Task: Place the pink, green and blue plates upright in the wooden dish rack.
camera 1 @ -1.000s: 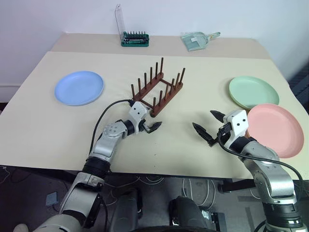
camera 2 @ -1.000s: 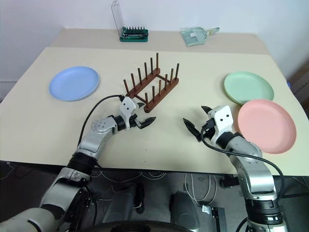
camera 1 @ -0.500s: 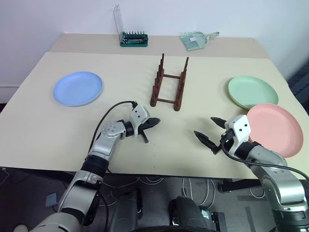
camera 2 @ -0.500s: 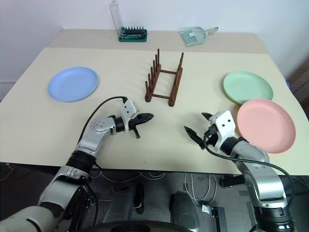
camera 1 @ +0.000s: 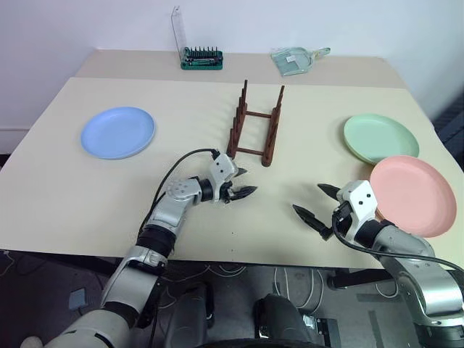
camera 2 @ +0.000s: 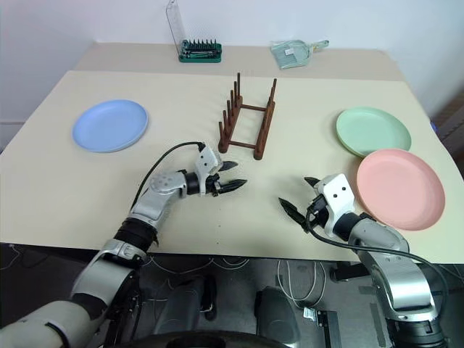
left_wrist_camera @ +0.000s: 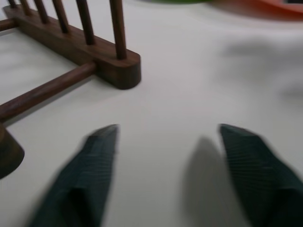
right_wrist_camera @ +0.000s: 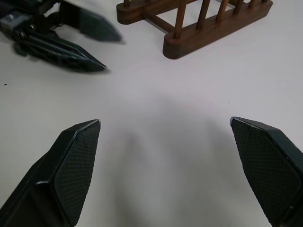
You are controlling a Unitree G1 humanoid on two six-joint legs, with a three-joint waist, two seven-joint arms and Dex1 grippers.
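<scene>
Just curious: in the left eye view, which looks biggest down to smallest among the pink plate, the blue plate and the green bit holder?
1. Pink plate, though nearest the camera.
2. Blue plate.
3. Green bit holder.

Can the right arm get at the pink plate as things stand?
Probably yes. The pink plate lies flat just beside the right gripper, which is open and empty. Its far edge overlaps the green plate, though.
</scene>
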